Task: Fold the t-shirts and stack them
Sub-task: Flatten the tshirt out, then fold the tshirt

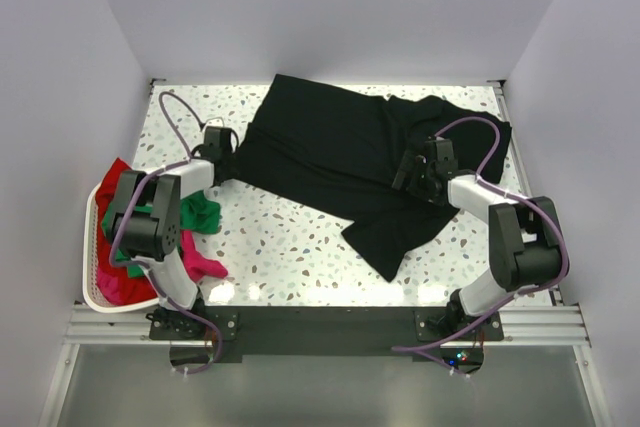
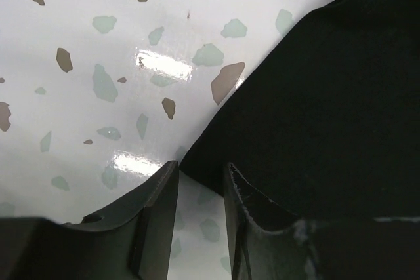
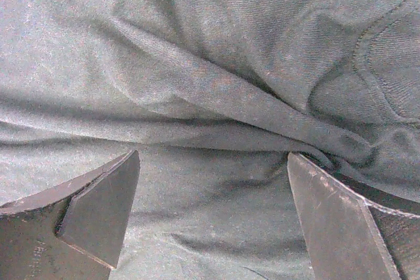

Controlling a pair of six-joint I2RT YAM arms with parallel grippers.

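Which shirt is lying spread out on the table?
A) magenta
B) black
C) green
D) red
B: the black t-shirt lies spread across the table, while the coloured t-shirts are bunched at the white basket on the left.

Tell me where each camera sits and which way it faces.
Top external: above and behind the bases, looking down at the table, black t-shirt and basket; left arm and right arm show.
Left wrist: on the left arm, looking past the left gripper at the shirt's edge on the table.
Right wrist: on the right arm, looking past the right gripper at wrinkled black cloth.
Shared: all three see the black t-shirt.
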